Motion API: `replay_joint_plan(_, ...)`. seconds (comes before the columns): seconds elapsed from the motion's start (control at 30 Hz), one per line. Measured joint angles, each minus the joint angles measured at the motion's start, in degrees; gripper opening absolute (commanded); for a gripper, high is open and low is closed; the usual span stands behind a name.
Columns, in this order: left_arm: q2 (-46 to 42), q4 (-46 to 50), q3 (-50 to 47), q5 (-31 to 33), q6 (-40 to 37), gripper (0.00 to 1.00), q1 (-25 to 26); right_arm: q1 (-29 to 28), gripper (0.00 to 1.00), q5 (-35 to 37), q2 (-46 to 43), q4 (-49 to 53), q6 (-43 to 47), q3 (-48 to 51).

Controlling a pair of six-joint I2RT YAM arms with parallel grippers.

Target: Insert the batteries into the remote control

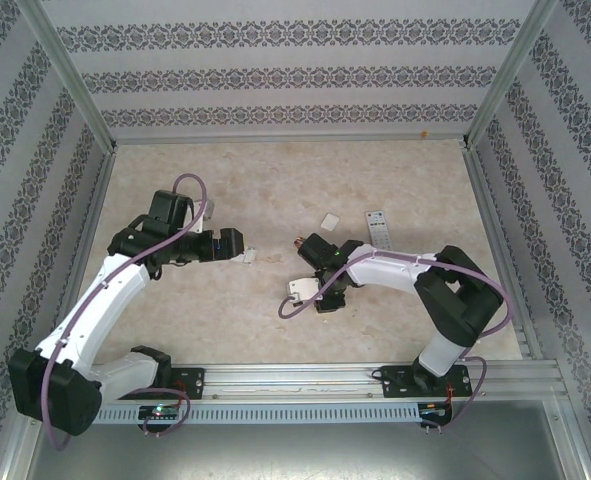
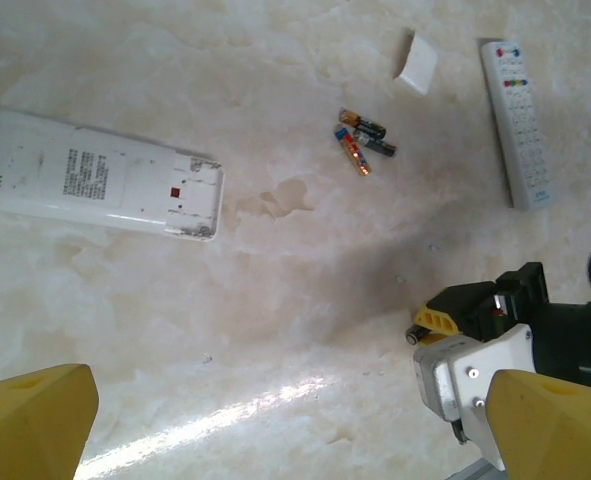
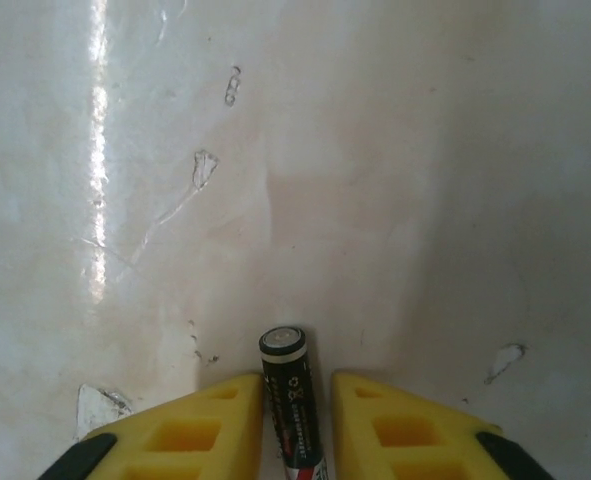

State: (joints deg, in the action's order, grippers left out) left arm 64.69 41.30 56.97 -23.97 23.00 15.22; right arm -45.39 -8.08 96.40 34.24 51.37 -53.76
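The long, slim white remote control (image 2: pixel 518 120) (image 1: pixel 378 229) lies buttons up at the far right. Left of it, loose batteries (image 2: pixel 365 142) (image 1: pixel 300 241) with orange bands lie in a small cluster on the table. My right gripper (image 3: pixel 297 382) (image 2: pixel 437 322) (image 1: pixel 320 298) is low over the table, nearer than that cluster. Its yellow fingers are closing on one dark battery (image 3: pixel 293 400) (image 2: pixel 415 335), whose end sticks out past the fingertips. My left gripper (image 2: pixel 295 430) (image 1: pixel 243 255) hangs open over the white remote at the left, holding nothing.
A shorter, wider white remote (image 2: pixel 100 183) lies back up at the left, its battery bay uncovered. A small white cover piece (image 2: pixel 417 65) (image 1: pixel 330 221) lies beyond the batteries. Patterned walls and metal posts (image 1: pixel 75 90) enclose the table (image 1: pixel 275 190).
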Motion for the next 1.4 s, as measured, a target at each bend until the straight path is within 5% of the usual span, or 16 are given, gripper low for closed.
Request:
replay_joint_plan(0.1, 2.6, 1.8, 1.5, 2.1, 0.5, 1.00, -0.2, -0.1, 0.17, -0.1, 0.0, 0.2, -0.1, -0.2)
replay_joint_plan(0.27, 11.9, 6.7, 10.6, 7.7, 1.5, 0.84, -1.1, -0.3, 0.17, 0.3, -5.7, -1.1, -9.0, -0.3)
replay_joint_plan(0.57, 40.8, 16.5, 32.8, 18.6, -1.3, 0.71, -1.1, -2.7, 0.10, 11.6, -18.2, -12.8, -65.7, -3.3)
replay_joint_plan(0.77, 52.3, 19.6, 36.7, 21.7, -4.0, 0.77, -1.3, -4.8, 0.12, 13.4, -15.5, -9.0, -87.8, -4.5)
replay_joint_plan(1.0, 54.6, 19.4, 36.5, 21.0, -4.7, 0.82, -1.5, -5.9, 0.10, 11.0, -11.9, -5.2, -96.9, -8.7)
replay_joint_plan(1.4, 52.6, 16.0, 30.9, 17.2, -1.9, 0.68, -3.7, -7.4, 0.10, 8.0, -7.5, -2.8, -97.7, -16.3)
